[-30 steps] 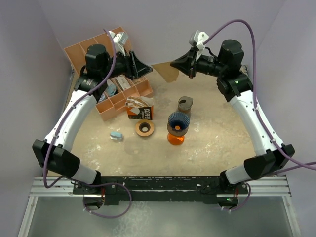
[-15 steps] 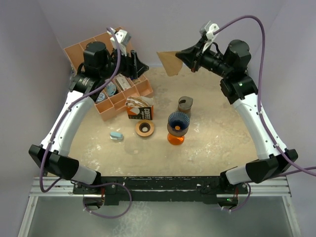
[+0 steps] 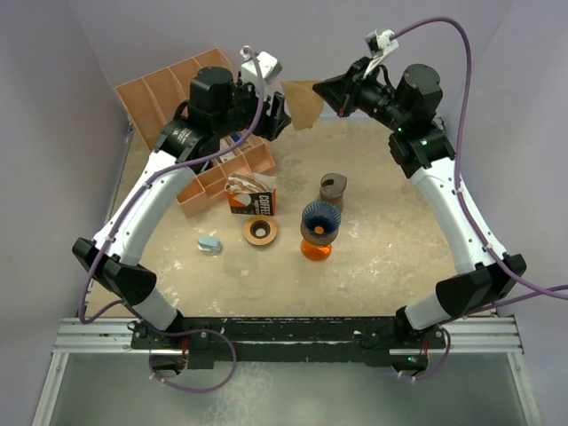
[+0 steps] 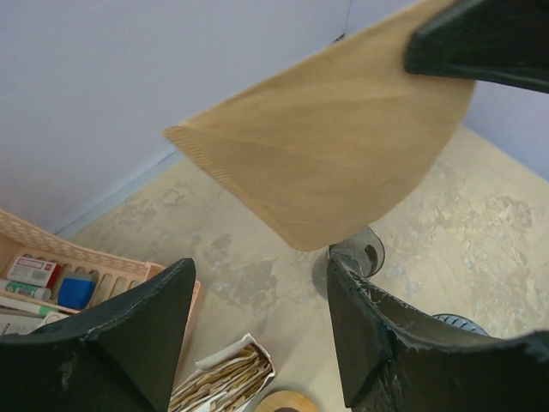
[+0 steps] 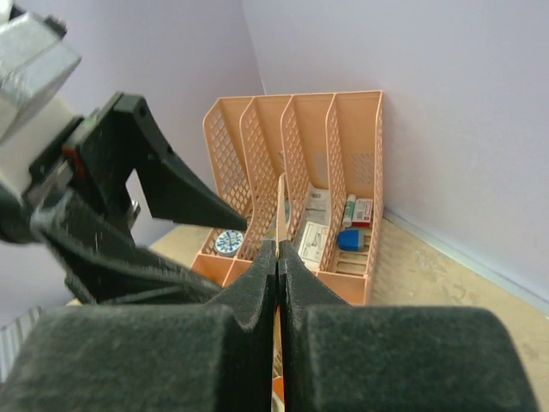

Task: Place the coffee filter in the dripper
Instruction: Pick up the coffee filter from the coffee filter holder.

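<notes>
Coffee filter (image 3: 302,105): aloft at the back, well apart from dripper (image 3: 319,220); long axis level, pointed corner aimed left.
Right end effector (image 5: 279,249): clamped on coffee filter's edge.
Left end effector (image 4: 257,270): fingers apart, just short of it.

Findings for you, colour and pattern only. The coffee filter (image 4: 326,163) is plain tan, finely ribbed along one edge. The dripper (image 3: 319,217) is dark blue with radial ribbing, and its base (image 3: 315,250) is orange. The far-left organiser (image 3: 151,89) is salmon with lattice walls. The table (image 3: 399,257) is mottled beige. The left arm (image 3: 146,200) and right arm (image 3: 453,204) are white with black joints. The cable (image 3: 463,80) is purple. The ring (image 3: 260,231) is brown.
</notes>
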Action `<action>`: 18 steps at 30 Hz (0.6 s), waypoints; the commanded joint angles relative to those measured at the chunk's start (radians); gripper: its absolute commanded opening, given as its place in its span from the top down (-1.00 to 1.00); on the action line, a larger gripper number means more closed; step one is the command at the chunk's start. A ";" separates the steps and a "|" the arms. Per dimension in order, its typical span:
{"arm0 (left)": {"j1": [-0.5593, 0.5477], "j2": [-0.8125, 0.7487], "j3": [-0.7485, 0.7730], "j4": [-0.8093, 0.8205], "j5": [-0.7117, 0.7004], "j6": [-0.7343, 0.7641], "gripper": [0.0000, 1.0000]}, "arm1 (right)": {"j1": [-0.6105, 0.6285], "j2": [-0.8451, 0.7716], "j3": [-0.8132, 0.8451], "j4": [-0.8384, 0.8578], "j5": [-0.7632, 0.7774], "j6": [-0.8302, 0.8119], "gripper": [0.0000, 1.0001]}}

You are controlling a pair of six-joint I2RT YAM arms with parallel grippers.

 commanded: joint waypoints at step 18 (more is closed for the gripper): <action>-0.250 0.127 0.159 -0.052 -0.406 0.188 -0.31 | -0.051 -0.012 -0.009 0.093 0.023 0.188 1.00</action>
